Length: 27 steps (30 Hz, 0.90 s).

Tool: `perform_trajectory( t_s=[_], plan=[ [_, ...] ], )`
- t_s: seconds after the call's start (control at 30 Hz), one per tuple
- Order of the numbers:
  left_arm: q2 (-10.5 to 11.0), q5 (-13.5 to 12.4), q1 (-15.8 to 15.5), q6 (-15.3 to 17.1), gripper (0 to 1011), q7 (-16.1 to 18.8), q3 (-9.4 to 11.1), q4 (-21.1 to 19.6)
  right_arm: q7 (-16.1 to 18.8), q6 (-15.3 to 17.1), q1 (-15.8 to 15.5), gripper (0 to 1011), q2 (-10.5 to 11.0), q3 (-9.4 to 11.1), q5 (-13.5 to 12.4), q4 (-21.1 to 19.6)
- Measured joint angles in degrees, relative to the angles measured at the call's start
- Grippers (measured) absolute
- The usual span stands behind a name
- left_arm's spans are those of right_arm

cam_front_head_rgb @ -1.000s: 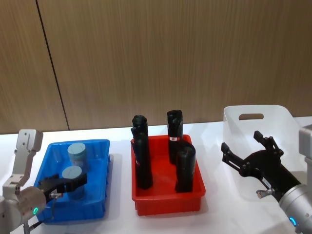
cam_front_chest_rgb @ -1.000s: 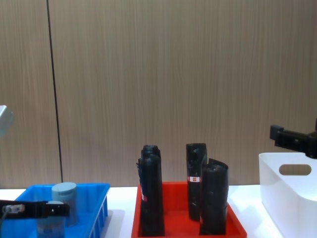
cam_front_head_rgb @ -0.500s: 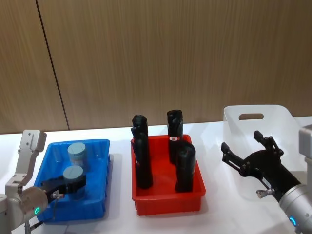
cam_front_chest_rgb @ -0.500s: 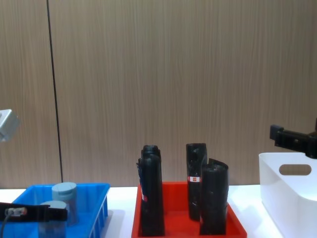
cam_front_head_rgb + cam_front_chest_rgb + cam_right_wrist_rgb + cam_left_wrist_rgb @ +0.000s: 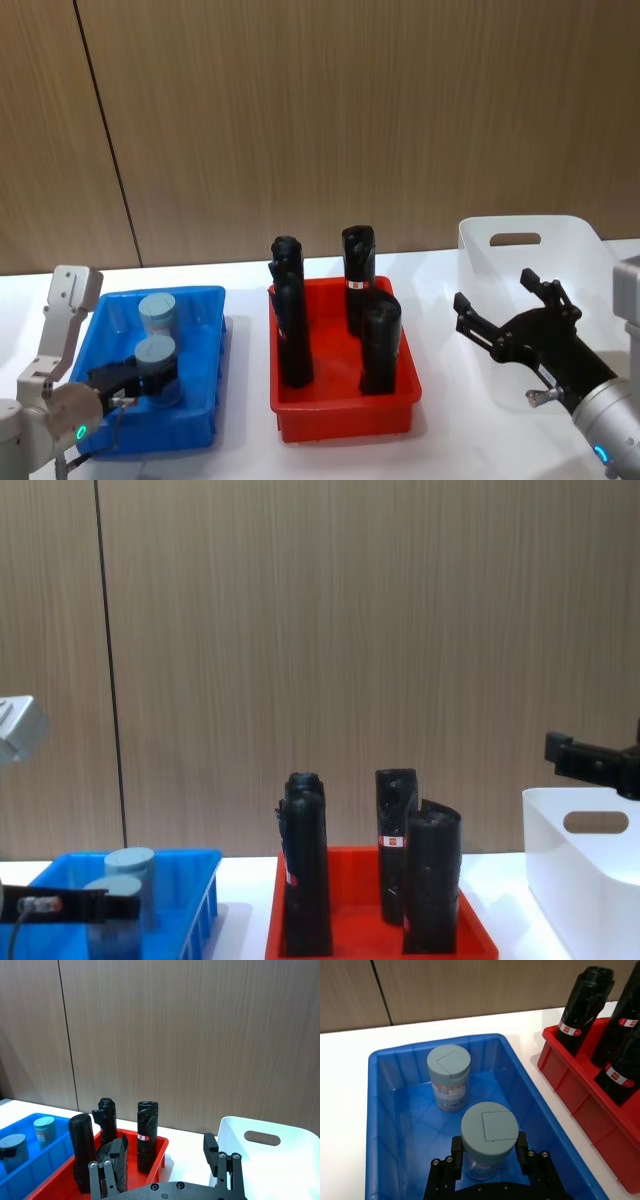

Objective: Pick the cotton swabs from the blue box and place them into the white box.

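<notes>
Head view: left gripper (image 5: 150, 376) inside the blue box (image 5: 212, 335), clamped on the near cotton swabs jar (image 5: 156, 354); right gripper (image 5: 497, 292) spread wide, empty, well right of the blue box, at the white box (image 5: 520, 222). Left wrist view: fingers (image 5: 521, 1143) pinch just below the lid. Likely hazard: this shallow grip may let the jar tilt into the far jar (image 5: 449, 1076) on lifting.

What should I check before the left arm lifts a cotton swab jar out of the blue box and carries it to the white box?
1. The left gripper sits around the near jar in the blue box: ok.
2. Hold on that jar secure: cannot tell.
3. The far jar stands apart from it: ok.
4. The white box is upright, top open: ok.
5. Low carry path across the table: not ok. The tall black packs in the red tray stand between the boxes, so lift high.
6. The right gripper, open, hovers by the white box and may crowd the drop: cannot tell.
</notes>
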<state>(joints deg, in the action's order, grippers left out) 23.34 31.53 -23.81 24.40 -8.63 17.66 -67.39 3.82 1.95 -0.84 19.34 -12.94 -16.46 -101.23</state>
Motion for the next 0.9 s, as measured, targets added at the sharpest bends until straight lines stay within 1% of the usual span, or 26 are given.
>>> perform_trajectory(
  t_s=[0.17, 0.3, 0.33, 0.53, 0.57, 0.6, 0.63, 0.77, 0.9],
  plan=[
    [0.2, -1.2, 0.6, -1.7, 639, 0.1, 0.2, -1.8, 0.0, 0.0, 0.0, 1002, 0.0, 0.0, 0.0, 0.0],
    [0.6, -2.5, 1.5, -3.1, 639, 0.2, 0.4, -4.3, 0.0, 0.0, 0.0, 1002, 0.0, 0.0, 0.0, 0.0],
    [0.6, -2.5, 1.5, -3.1, 639, 0.2, 0.4, -4.3, 0.0, 0.0, 0.0, 1002, 0.0, 0.0, 0.0, 0.0],
    [1.5, -4.7, 2.6, -4.6, 639, 0.0, 0.4, -8.7, 0.0, 0.0, 0.0, 1002, 0.0, 0.0, 0.0, 0.0],
    [1.7, -5.1, 2.7, -4.8, 639, -0.2, 0.4, -9.3, 0.0, 0.0, 0.0, 1002, 0.0, 0.0, 0.0, 0.0],
    [2.1, -5.8, 3.2, -5.3, 639, -0.8, 0.4, -11.0, 0.0, 0.0, 0.0, 1002, 0.0, 0.0, 0.0, 0.0],
    [2.1, -5.8, 3.2, -5.3, 639, -0.8, 0.4, -11.0, 0.0, 0.0, 0.0, 1002, 0.0, 0.0, 0.0, 0.0],
    [3.2, -7.0, 4.0, -6.0, 639, -2.3, 0.2, -14.6, 0.0, 0.0, 0.0, 1002, 0.0, 0.0, 0.0, 0.0],
    [4.1, -7.6, 4.7, -6.3, 639, -3.7, 0.0, -17.3, 0.0, 0.0, 0.0, 1002, 0.0, 0.0, 0.0, 0.0]
  ],
)
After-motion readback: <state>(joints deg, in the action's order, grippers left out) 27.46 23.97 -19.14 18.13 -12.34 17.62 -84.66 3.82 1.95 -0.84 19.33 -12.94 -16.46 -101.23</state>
